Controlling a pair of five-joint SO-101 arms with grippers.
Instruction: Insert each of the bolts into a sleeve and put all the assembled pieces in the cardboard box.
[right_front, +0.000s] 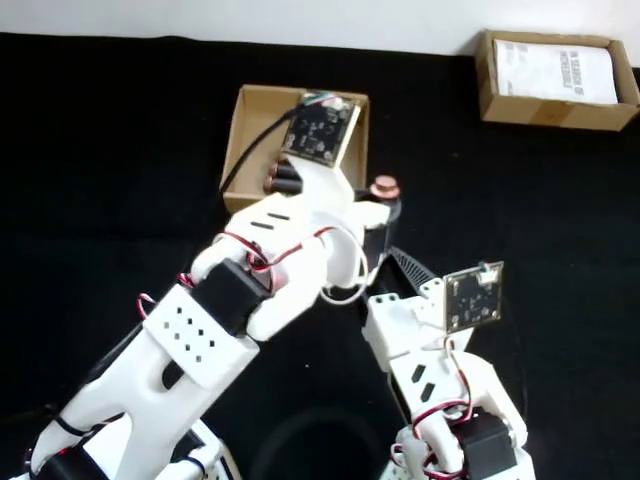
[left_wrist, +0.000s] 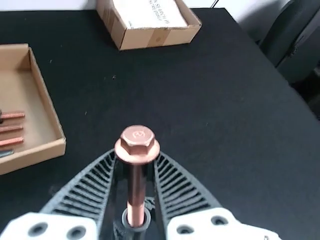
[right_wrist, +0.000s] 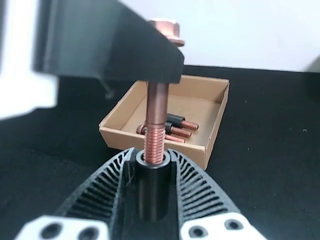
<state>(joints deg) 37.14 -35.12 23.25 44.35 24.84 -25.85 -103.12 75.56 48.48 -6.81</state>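
My left gripper (left_wrist: 136, 152) is shut on a copper bolt (left_wrist: 136, 180), hex head (right_front: 384, 187) up. The bolt's threaded end (right_wrist: 154, 142) sits in the mouth of a black sleeve (right_wrist: 152, 195), on which my right gripper (right_wrist: 151, 156) is shut. The two grippers meet just right of the open cardboard box (right_front: 250, 110), the left gripper (right_wrist: 110, 45) above the right gripper (right_front: 400, 258). In the box (right_wrist: 215, 110) lie several bolts with sleeves on them (right_wrist: 176, 127), also seen at the edge of the left wrist view as bolt ends (left_wrist: 11, 129).
A second cardboard box (right_front: 555, 75) holding a printed sheet stands at the table's back right corner (left_wrist: 150, 22). The black table top (right_front: 120, 150) lies bare around both boxes. The left arm's body (right_front: 230, 300) covers part of the open box's near side.
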